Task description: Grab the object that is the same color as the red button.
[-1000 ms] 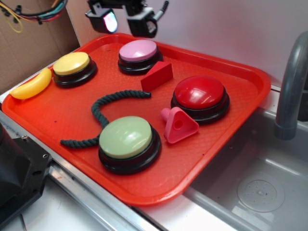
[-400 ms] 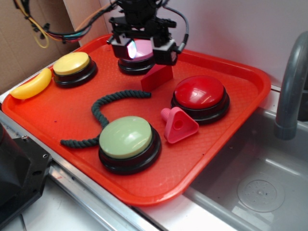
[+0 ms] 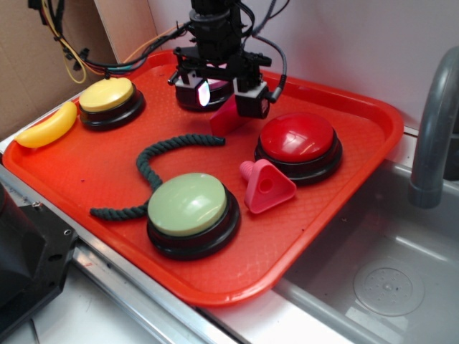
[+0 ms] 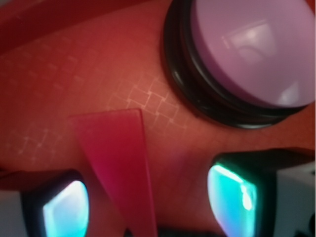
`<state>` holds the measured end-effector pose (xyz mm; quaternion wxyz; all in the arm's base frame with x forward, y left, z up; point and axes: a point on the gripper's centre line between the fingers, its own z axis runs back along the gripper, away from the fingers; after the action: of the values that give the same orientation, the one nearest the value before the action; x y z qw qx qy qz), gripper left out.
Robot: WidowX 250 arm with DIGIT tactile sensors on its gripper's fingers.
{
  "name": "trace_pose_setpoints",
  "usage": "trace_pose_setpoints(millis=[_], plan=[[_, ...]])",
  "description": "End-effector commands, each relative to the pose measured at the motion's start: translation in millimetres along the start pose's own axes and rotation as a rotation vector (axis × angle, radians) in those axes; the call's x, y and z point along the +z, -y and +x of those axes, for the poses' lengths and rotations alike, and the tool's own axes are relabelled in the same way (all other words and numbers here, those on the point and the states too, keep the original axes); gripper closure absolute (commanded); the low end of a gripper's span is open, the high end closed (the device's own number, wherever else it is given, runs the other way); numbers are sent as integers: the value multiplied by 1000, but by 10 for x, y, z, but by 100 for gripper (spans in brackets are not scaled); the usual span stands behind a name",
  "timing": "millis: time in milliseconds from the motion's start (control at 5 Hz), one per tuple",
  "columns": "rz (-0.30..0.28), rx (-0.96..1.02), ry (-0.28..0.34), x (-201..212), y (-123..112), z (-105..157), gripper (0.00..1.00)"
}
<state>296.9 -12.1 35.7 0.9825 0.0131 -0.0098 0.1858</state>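
While hand (image 3: 224, 97) straddles it, wedge (image 4: 118, 163) narrows toward wrist.

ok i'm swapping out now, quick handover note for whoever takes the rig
Claw: open, low over the tray, empty. In the wrist view the red wedge sits between the two fingers, nearer the left one; no contact visible.
Wedge: on the tray between the pink button and the red button, partly hidden by the claw.
Done: claw lined up over the wedge.
Left: centre it if needed, lower the rest of the way, close on the wedge, lift. Probably keep clear of the pink button close behind.
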Motion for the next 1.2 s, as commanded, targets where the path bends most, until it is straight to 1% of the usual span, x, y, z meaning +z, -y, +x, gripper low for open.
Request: trace_pose_setpoints(millis=[0,200,400,600,800,1000], plan=[[-7,14,48,30,34,138,0],[3,35,62,53,19,131,89],[-3,18,86,115,14,136,98],[0,-34,120,333,-11,100,100],[22,-104,111,598,-66,21,100],[0,-156,98,909,-218,-144,100]])
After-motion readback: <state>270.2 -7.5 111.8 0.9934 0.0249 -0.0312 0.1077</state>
